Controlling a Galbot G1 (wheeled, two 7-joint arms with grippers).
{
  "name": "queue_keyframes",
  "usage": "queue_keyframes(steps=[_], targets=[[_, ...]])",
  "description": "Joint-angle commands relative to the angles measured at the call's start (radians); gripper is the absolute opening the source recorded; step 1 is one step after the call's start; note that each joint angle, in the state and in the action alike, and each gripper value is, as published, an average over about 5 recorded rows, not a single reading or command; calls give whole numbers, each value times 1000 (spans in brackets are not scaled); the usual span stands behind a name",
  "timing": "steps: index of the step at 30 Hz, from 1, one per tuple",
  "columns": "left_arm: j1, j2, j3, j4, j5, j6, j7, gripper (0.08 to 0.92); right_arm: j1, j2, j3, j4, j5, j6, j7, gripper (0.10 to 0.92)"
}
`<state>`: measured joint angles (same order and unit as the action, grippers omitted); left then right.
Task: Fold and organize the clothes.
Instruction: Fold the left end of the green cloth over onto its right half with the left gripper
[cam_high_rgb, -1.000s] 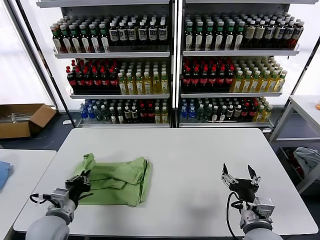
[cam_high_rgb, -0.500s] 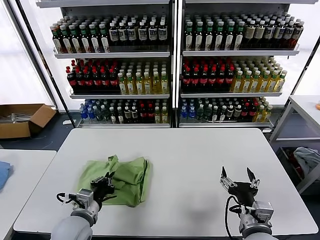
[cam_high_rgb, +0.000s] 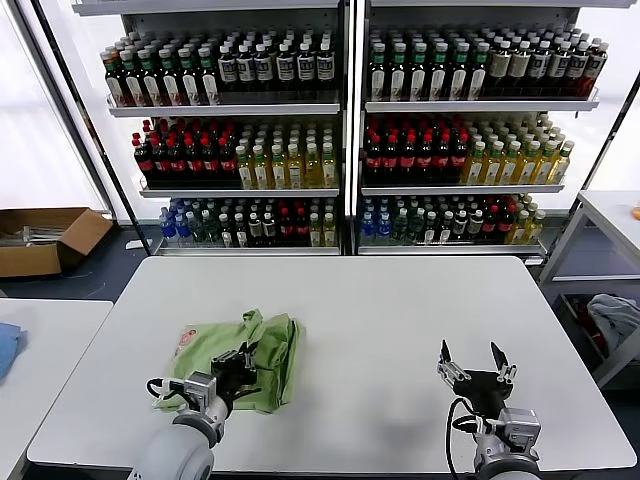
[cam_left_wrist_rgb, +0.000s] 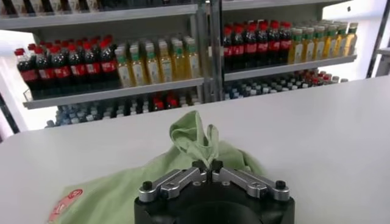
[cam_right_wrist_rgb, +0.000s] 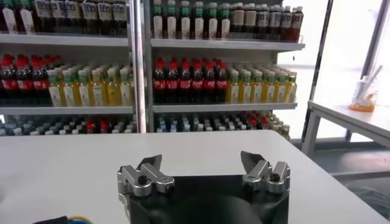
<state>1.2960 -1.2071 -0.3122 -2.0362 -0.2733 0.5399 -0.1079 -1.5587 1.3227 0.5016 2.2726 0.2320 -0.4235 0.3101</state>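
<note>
The left hand (cam_high_rgb: 237, 362) is squeezed shut on a bunch of the green shirt (cam_high_rgb: 265, 345), and holds that bit up in a little peak just above its fingers. The rest of the shirt lies flat on the worktop (cam_high_rgb: 400, 310), spread out behind and beside this hand, with its red print (cam_left_wrist_rgb: 64, 204) showing. The shirt looks partly folded, but it is still lumpy and not yet a neat pile, so more folds are left. The right hand (cam_high_rgb: 472, 365) waits wide open and empty, far from the shirt.
</note>
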Motion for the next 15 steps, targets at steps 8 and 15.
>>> queue_keyframes(steps=[8,15], targets=[[-76,-49,53,101,2,-13,11,97,-9,16,-32,4,-31,2,-2,823],[-62,-84,86,117,-85,-54,5,220,-9,17,-37,1,-34,4,-2,823]])
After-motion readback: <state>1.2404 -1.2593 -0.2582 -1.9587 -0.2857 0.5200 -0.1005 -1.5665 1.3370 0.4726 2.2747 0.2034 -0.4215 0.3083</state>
